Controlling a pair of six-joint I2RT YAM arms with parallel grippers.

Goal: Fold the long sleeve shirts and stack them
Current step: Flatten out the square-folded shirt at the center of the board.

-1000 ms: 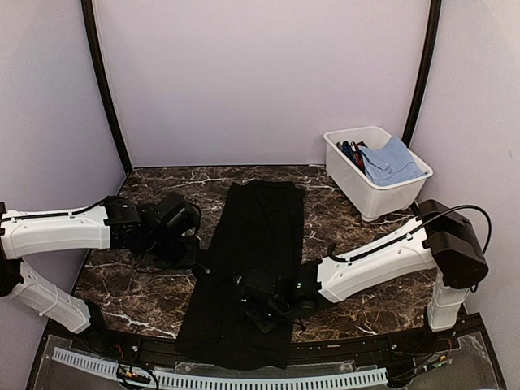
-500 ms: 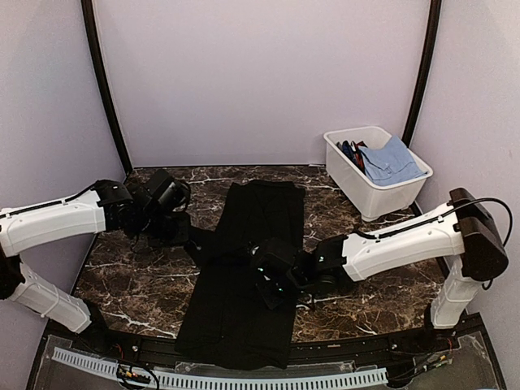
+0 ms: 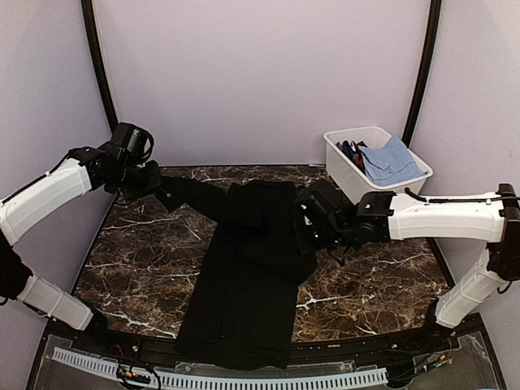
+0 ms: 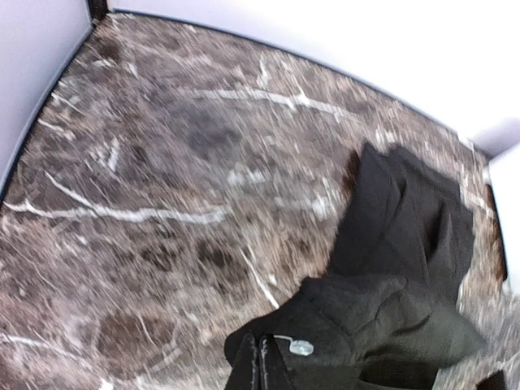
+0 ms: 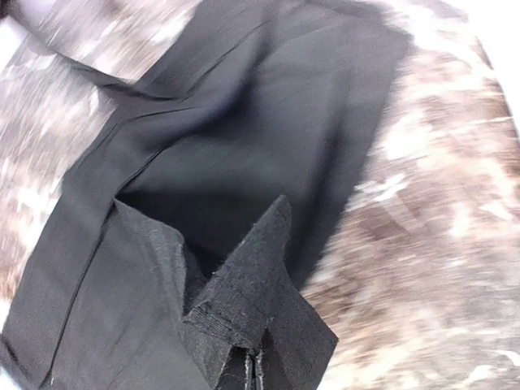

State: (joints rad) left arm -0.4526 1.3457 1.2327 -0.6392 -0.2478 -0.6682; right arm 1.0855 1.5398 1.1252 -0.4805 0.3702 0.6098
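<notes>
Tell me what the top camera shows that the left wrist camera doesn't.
Only the top view: most of both arms, the right gripper shut on the black shirt near its right edge, and blue cloth in the white bin. Clearer in the left wrist view: a small pale button or tag on the cloth pinched in the left gripper. Both: the black shirt spread on the marble table, with one sleeve held up off it.

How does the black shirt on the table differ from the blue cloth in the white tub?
The black shirt lies stretched long over the marble table; the blue cloth sits bunched in the white tub. The left claw and right claw each pinch the black shirt; no claw is near the blue cloth. Both are soft fabric.
</notes>
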